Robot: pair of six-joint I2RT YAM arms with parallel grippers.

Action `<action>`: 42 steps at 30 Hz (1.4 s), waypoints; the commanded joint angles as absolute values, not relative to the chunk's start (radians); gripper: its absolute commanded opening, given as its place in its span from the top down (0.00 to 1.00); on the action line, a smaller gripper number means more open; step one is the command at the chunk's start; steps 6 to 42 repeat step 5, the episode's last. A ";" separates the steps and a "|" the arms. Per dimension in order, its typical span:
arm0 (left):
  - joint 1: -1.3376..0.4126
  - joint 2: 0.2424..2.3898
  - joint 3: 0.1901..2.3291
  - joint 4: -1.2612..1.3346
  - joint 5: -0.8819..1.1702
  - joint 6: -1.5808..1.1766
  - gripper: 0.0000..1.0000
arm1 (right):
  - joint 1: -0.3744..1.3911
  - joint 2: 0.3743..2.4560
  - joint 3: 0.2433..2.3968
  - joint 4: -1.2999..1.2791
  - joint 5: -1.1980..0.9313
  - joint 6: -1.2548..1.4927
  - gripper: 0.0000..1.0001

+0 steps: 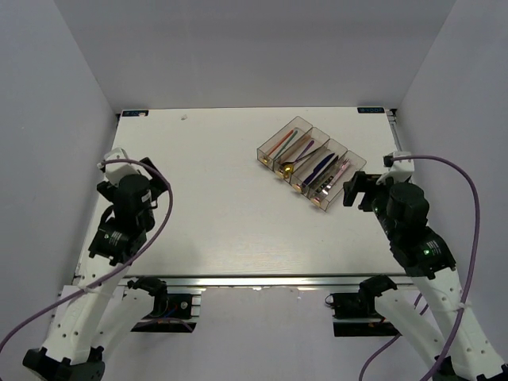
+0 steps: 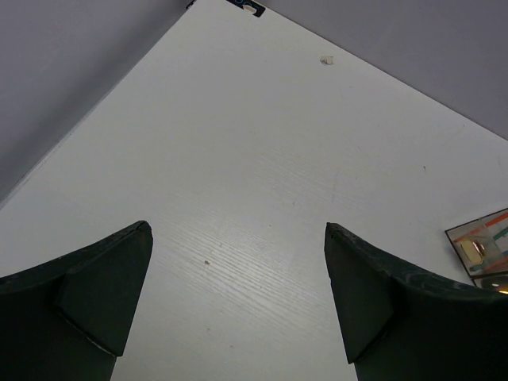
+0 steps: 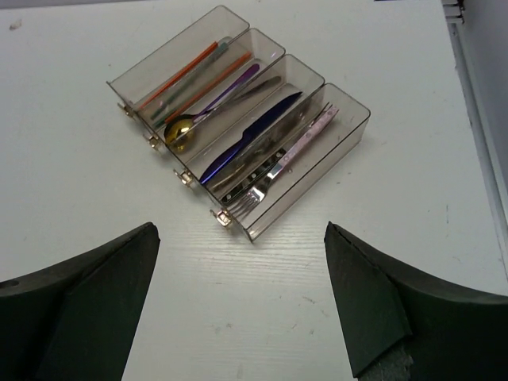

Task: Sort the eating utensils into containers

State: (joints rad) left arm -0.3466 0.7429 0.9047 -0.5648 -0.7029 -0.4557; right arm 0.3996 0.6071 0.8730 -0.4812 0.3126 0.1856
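Note:
The containers [image 3: 317,178] are four joined smoky-grey bins standing diagonally at the table's back right [image 1: 298,120]. In the right wrist view the first bin holds orange and green chopsticks [image 3: 178,75]. The second holds a gold-bowled spoon [image 3: 179,132] with a purple handle. The third holds a dark-blue knife [image 3: 250,139] and black knives. The fourth holds a fork [image 3: 262,186] with a pinkish handle. My right gripper [image 3: 240,226] is open and empty, just near of the bins [image 1: 353,190]. My left gripper [image 2: 238,226] is open and empty over bare table at the left [image 1: 156,184]. I see no utensil loose on the table.
A corner of the bins shows at the right edge of the left wrist view [image 2: 484,242]. A small white speck [image 2: 326,59] lies near the table's far edge. Grey walls enclose the table on three sides, and the table's right edge rail [image 3: 476,119] runs close beside the bins.

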 commanded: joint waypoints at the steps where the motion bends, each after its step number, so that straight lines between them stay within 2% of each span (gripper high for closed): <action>1: -0.342 0.713 0.853 -0.531 -0.681 -0.437 0.02 | 0.400 0.603 0.844 -0.479 0.256 0.172 0.11; 42: -0.342 0.715 0.842 -0.523 -0.660 -0.431 0.02 | 0.402 0.621 0.816 -0.473 0.262 0.192 0.10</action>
